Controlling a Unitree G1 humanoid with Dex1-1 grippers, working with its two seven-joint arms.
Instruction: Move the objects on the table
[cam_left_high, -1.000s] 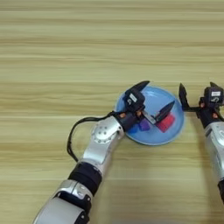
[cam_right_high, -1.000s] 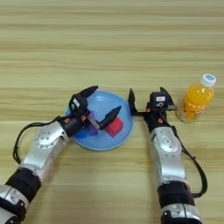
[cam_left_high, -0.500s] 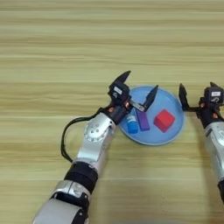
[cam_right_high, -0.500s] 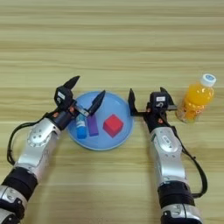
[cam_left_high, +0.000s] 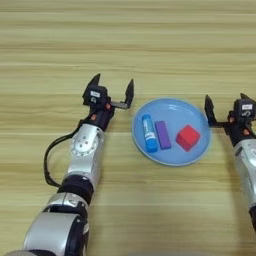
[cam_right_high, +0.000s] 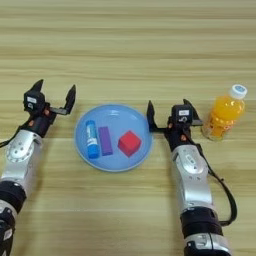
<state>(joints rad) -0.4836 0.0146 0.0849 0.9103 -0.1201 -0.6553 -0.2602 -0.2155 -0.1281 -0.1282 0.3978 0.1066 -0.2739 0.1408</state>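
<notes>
On plate (cam_right_high: 112, 162): blue tube (cam_right_high: 91, 139), purple bar (cam_right_high: 105, 140), red cube (cam_right_high: 129, 143); left gripper (cam_left_high: 112, 91) released | right gripper (cam_right_high: 170, 109) released

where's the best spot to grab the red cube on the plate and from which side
Probably from straight above, closing the fingers across two opposite flat faces of the red cube. It sits flat on the light-blue plate, whose raised rim would block a low sideways approach. The purple bar lies apart on its left, leaving room for a finger. The right tool is open just off the plate's right edge, so it seems nearest.
</notes>
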